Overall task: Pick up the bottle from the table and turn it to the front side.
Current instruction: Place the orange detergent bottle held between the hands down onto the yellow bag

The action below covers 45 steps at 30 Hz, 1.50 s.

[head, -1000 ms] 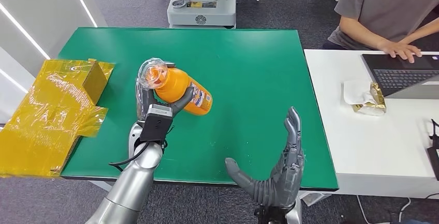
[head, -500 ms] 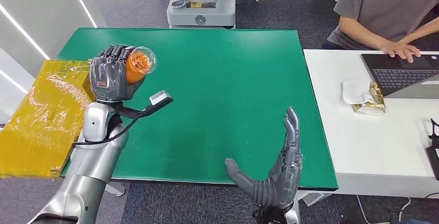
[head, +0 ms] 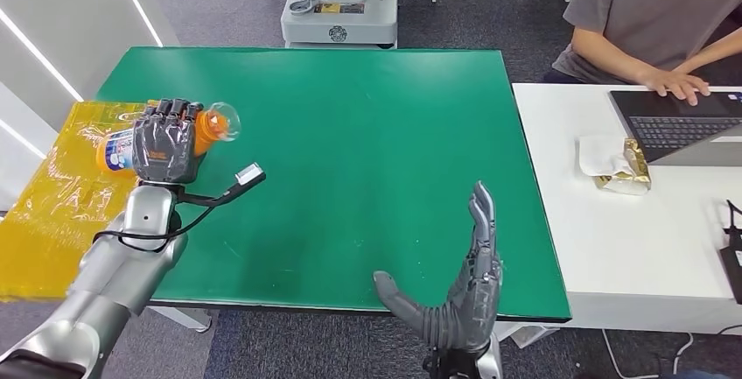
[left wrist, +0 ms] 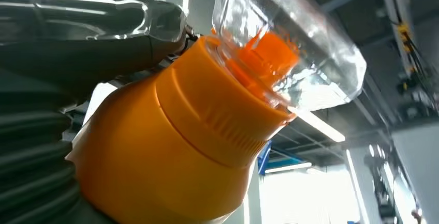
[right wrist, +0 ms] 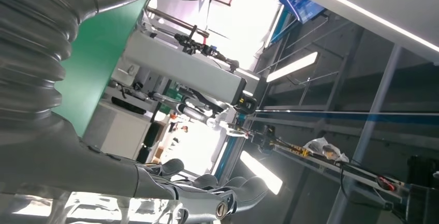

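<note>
The left hand (head: 163, 150) is raised above the left edge of the green table (head: 376, 134), its back turned toward the head camera and its fingers (head: 171, 110) wrapped over the orange bottle (head: 203, 127). The bottle lies roughly level in that grip, long axis running left to right across the head view: its clear cap (head: 221, 122) sticks out to the right of the hand, toward the table's middle, and its labelled base end (head: 116, 150) pokes out on the left, over the yellow film (head: 61, 195) beside the table. In the left wrist view the orange shoulder (left wrist: 171, 151) and the clear cap (left wrist: 290, 43) over an orange spout sit right against the grey thumb (left wrist: 93, 22).

The right hand (head: 455, 300) hovers over the near edge of the table, holding nothing, fingers straight and pointing away, thumb (head: 398, 296) spread to the left.

On the white desk (head: 639, 248) to the right, a person (head: 647, 20) rests a hand on a laptop (head: 682, 125), beside a gold-wrapped packet (head: 626, 169).
</note>
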Available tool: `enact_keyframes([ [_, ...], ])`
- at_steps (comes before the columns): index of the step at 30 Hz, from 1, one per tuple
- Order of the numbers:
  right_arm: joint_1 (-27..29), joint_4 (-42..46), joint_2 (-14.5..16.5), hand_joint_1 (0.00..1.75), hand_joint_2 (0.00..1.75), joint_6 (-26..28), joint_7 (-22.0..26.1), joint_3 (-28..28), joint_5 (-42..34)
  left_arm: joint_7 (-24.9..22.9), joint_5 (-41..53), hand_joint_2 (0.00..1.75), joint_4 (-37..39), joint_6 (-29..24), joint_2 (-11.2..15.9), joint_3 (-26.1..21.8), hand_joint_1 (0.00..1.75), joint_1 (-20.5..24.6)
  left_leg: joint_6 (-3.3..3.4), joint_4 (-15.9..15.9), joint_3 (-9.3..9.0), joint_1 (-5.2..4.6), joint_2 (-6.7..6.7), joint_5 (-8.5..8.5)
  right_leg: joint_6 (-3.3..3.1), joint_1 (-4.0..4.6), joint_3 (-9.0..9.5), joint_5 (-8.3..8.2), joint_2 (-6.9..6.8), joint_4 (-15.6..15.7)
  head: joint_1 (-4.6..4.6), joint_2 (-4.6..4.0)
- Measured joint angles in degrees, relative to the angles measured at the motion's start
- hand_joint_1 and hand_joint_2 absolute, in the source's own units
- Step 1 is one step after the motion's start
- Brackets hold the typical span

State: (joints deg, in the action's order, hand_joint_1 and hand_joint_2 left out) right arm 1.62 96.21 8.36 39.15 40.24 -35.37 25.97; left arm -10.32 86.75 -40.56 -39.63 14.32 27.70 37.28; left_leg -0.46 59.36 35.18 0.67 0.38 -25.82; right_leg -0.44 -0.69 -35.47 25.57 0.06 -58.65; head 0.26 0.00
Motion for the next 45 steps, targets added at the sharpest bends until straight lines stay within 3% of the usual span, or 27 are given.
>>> enact_keyframes([
  [7, -0.28, -0.38, -0.31, 0.00, 1.75, 0.00, 0.00, -0.64, -0.73, 0.69, 0.00, 1.75, 5.46, 0.00, 2.45, 5.69, 1.75, 0.87, -0.03, -0.01, 0.00, 0.01, -0.03, -0.02, 0.00, 0.00, 0.00, 0.01, -0.02, 0.00, 0.01, 0.00],
  [12, -0.60, -0.65, -0.51, 0.00, 1.75, 0.00, 0.00, -1.17, -0.84, 6.09, 0.00, 1.75, 13.87, 1.73, 2.08, 7.47, 1.75, 1.72, -0.03, -0.02, -0.01, 0.01, 0.02, -0.02, -0.01, 0.00, -0.01, 0.01, 0.02, 0.00, 0.00, 0.00],
  [17, -0.59, -0.68, -0.58, 0.00, 1.75, 0.00, 0.00, -1.26, -0.36, 7.50, -0.08, 1.75, 19.60, 6.21, 1.63, 8.93, 1.75, 0.73, -0.04, -0.01, 0.00, 0.01, 0.00, -0.03, -0.01, 0.00, -0.01, 0.01, 0.01, 0.00, 0.01, 0.00],
  [24, -0.36, -0.67, -0.71, 0.00, 1.75, 0.00, 0.00, -1.26, 0.45, 8.79, -0.77, 1.75, 22.56, 7.12, 1.51, 9.06, 1.75, -0.08, -0.05, -0.02, 0.00, 0.00, 0.00, -0.05, -0.01, 0.00, -0.01, 0.02, 0.00, 0.00, 0.01, 0.00],
  [33, -0.19, -0.70, -0.82, 0.00, 1.75, 0.00, 0.00, -1.33, 0.72, 8.56, -0.54, 1.75, 23.46, 6.91, 1.85, 8.94, 1.75, -0.65, -0.05, -0.03, -0.03, 0.01, -0.01, -0.05, -0.02, 0.00, 0.01, 0.02, 0.00, -0.02, 0.01, 0.00],
  [40, -0.06, -0.71, -0.82, 0.00, 1.75, 0.00, 0.00, -1.30, 1.55, 3.94, -0.02, 1.75, 23.65, 5.96, 1.77, 8.91, 1.75, -0.58, -0.05, -0.03, -0.05, 0.00, 0.00, -0.05, -0.02, 0.00, 0.00, 0.02, 0.01, -0.01, 0.01, 0.00],
  [41, -0.05, -0.72, -0.82, 0.00, 1.75, 0.00, 0.00, -1.29, 1.55, 3.19, -0.02, 1.75, 23.65, 5.85, 1.77, 8.92, 1.64, -0.56, -0.05, -0.02, -0.05, 0.00, 0.00, -0.05, -0.02, 0.00, 0.00, 0.02, 0.01, -0.01, 0.01, 0.00],
  [44, -0.02, -0.72, -0.84, 0.00, 1.75, 0.01, 0.00, -1.28, 1.56, 1.01, -0.02, 1.75, 23.67, 5.37, 1.76, 8.93, 0.36, -0.47, -0.05, -0.02, -0.05, 0.00, 0.00, -0.05, -0.02, 0.00, 0.00, 0.02, 0.01, -0.01, 0.01, 0.00],
  [45, -0.01, -0.73, -0.84, 0.00, 1.75, 0.01, 0.00, -1.28, 1.57, 0.11, -0.02, 1.75, 23.68, 5.18, 1.76, 8.93, 0.02, -0.41, -0.05, -0.02, -0.05, 0.00, 0.00, -0.05, -0.02, 0.00, 0.00, 0.02, 0.01, -0.01, 0.01, 0.00],
])
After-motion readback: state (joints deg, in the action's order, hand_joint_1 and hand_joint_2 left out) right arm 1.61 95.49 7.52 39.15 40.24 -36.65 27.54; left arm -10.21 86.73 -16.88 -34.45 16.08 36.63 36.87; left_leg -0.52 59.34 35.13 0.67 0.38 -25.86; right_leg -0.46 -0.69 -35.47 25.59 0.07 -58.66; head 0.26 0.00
